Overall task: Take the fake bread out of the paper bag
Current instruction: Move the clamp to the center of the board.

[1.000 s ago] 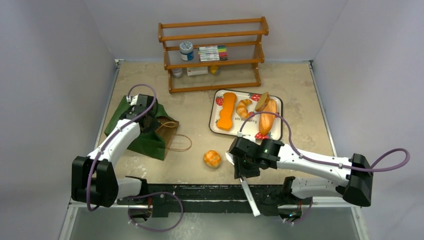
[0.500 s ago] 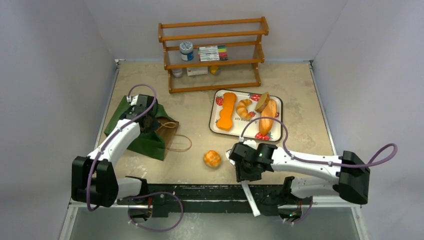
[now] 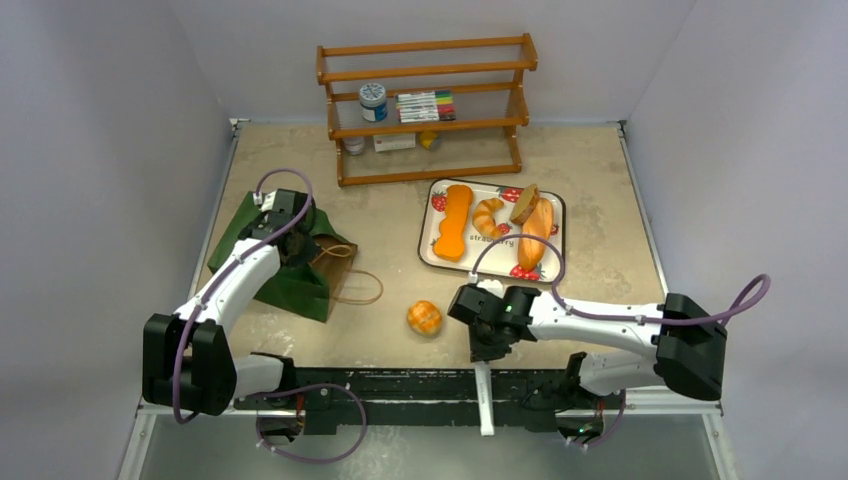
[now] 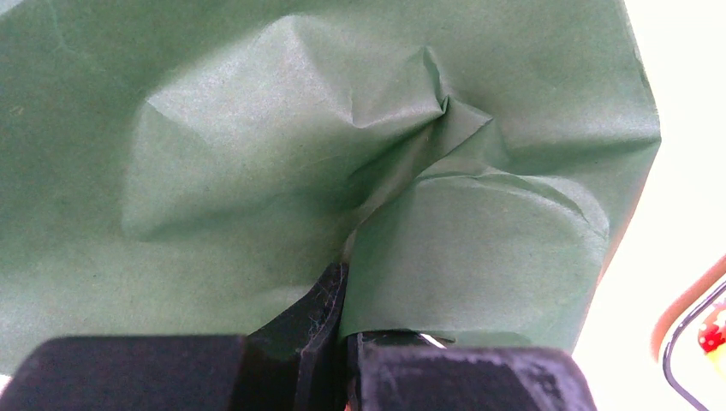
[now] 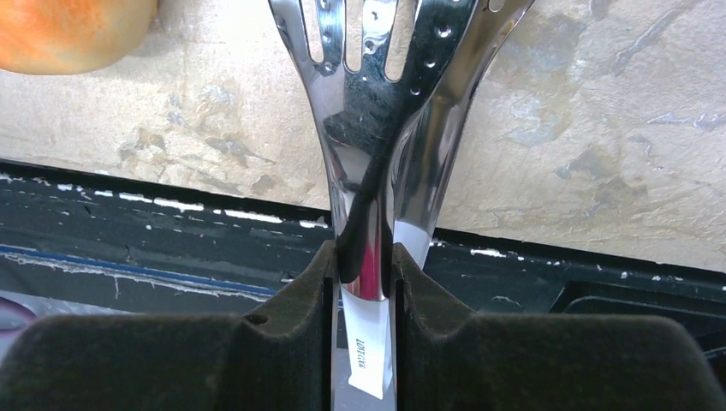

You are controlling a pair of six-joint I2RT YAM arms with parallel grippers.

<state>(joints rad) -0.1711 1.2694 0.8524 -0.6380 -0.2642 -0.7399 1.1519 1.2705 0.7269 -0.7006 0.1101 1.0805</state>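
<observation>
**Layout on the tabletop (image 3: 600, 180)**

The paper bag (image 3: 285, 262) lay at the frame's left. Right of centre, the tray (image 3: 487, 252) carried the flat piece (image 3: 455, 222), croissant (image 3: 487, 216), small piece (image 3: 523, 202) and loaf (image 3: 534, 235). The bun (image 3: 424, 318) lay below it, the rack (image 3: 425, 105) above.

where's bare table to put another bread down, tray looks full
Bare table lies between the paper bag and the tray, and right of the tray up to the wall. Crowded: the tray, holding four breads, and the near edge around the bun and the right claw gripping tongs.
</observation>
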